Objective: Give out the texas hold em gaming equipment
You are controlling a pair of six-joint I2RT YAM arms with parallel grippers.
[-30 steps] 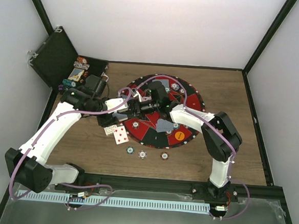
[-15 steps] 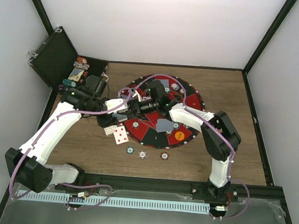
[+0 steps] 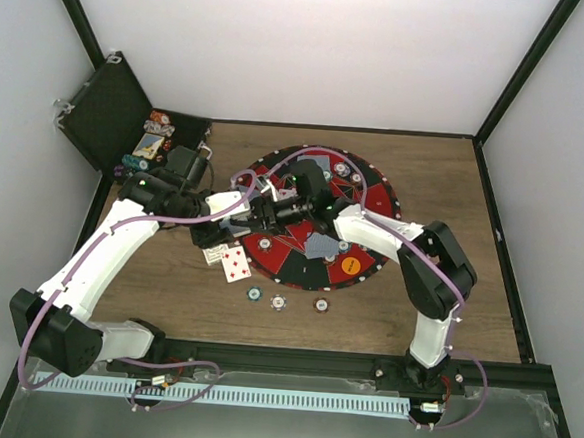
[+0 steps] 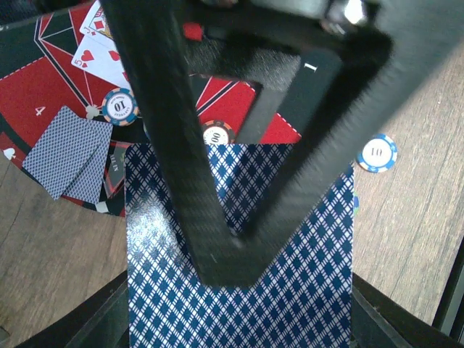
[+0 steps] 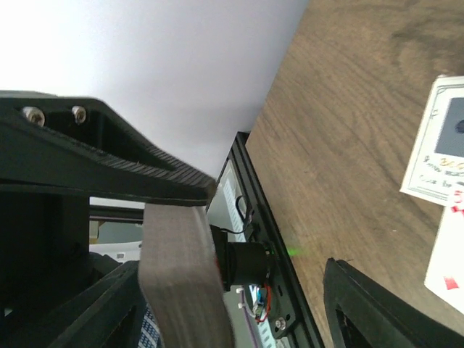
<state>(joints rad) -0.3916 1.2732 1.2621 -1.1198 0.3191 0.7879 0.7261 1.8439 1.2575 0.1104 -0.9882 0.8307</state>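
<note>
Half-seen cards, one blurred strip
Left wrist view: the blue-backed deck (image 4: 304,290) runs off the bottom edge, a black V-shaped frame (image 4: 170,145) covers its middle, and its top edge hides half a chip (image 4: 217,133). Right wrist view: blurred grey strip (image 5: 181,275), two white cards (image 5: 438,145) clipped at right.

The card (image 4: 304,304) shows blue diamond lattice; the mat (image 4: 36,101), red-and-black.
</note>
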